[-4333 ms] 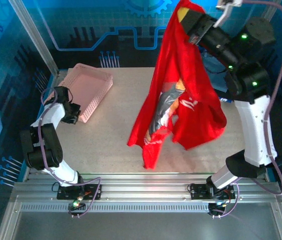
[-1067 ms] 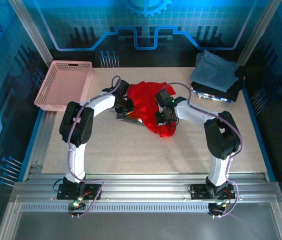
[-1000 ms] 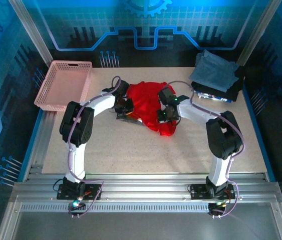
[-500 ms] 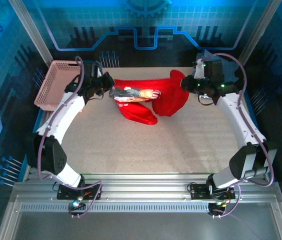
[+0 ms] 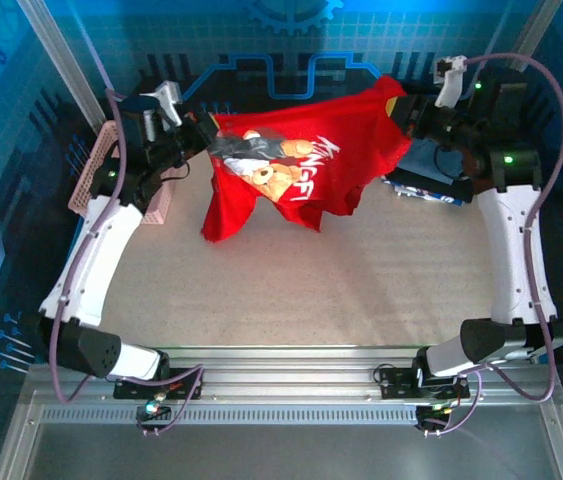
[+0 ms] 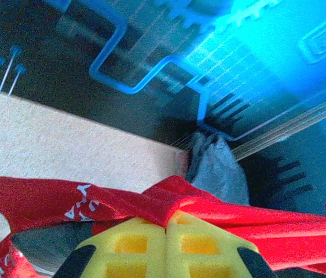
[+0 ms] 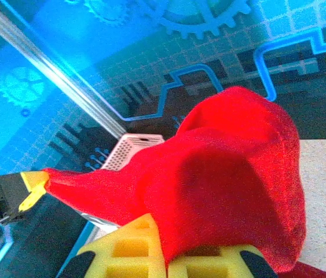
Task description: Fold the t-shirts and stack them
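Red t-shirt hung in the air over the back half of the worktop, stretched between the two arms. Print side faced the top camera: cartoon bear and white lettering visible. Left end effector was pressed together, pinching the shirt's upper left edge; the wrist view showed red cloth caught between its yellow pads. Right end effector was likewise clamped on the upper right corner, with cloth bunched over its pads. The lower edge drooped lowest on the left; could not tell whether it touched the worktop. Folded grey-blue shirt lay at back right, beyond the red one. Pink basket sat at back left, partly hidden behind the left arm.
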`<state>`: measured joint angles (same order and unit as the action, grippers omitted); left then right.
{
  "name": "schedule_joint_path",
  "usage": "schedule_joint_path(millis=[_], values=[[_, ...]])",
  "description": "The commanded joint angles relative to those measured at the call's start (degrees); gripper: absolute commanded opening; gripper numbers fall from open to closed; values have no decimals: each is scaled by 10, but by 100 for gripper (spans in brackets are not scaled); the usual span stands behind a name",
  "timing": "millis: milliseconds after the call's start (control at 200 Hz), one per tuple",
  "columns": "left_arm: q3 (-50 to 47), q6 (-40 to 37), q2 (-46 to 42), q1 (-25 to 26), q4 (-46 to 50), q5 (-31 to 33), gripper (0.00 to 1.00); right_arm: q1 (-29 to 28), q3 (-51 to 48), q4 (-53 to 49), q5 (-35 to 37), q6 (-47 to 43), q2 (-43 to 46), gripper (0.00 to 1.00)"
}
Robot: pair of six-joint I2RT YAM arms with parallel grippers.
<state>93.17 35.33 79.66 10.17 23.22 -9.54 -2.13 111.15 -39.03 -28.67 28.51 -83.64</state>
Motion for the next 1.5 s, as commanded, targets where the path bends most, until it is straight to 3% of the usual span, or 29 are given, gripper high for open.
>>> schedule_joint_path(millis=[0,255,445,710,785,815,840,865,895,930,1010,1040,1111,1191,1266,1346,1496], values=[[21,-36,-48,-9,-15,-1,0,20,35,-52,-37,4,27,0],[9,-54,-96,-8,17,2,0,72,43,-79,-83,23,47,0],[23,-62,-65,-4,19,-2,0,92,59,-89,-73,9,13,0],[80,-126,120,7,36,39,0,92,167,-140,9,-56,-199,0],[102,-122,190,7,37,51,1,78,221,-136,33,-71,-283,8],[107,-113,215,7,24,40,5,71,243,-130,51,-68,-313,19],[110,-104,233,7,12,31,15,65,262,-119,57,-67,-338,32],[117,-94,252,7,2,22,33,61,277,-106,59,-62,-359,47],[129,-81,268,7,-3,14,60,57,292,-88,64,-45,-379,57],[143,-61,281,4,-5,6,76,54,304,-72,65,-25,-395,61],[176,-37,275,2,32,7,88,42,325,-88,60,-17,-396,68],[176,-33,258,3,48,10,98,33,320,-111,65,-34,-380,70],[119,-13,192,3,71,12,99,0,253,-165,89,-89,-317,72],[12,-7,108,1,117,12,99,-40,85,-186,74,-116,-204,74],[-95,-1,39,-7,175,26,99,-69,-101,-168,36,-85,-94,73],[-227,38,-22,-32,175,-20,98,-91,-292,-134,-14,-42,2,70],[-388,97,-72,-50,111,-51,92,-126,-487,-88,-52,17,57,56]])
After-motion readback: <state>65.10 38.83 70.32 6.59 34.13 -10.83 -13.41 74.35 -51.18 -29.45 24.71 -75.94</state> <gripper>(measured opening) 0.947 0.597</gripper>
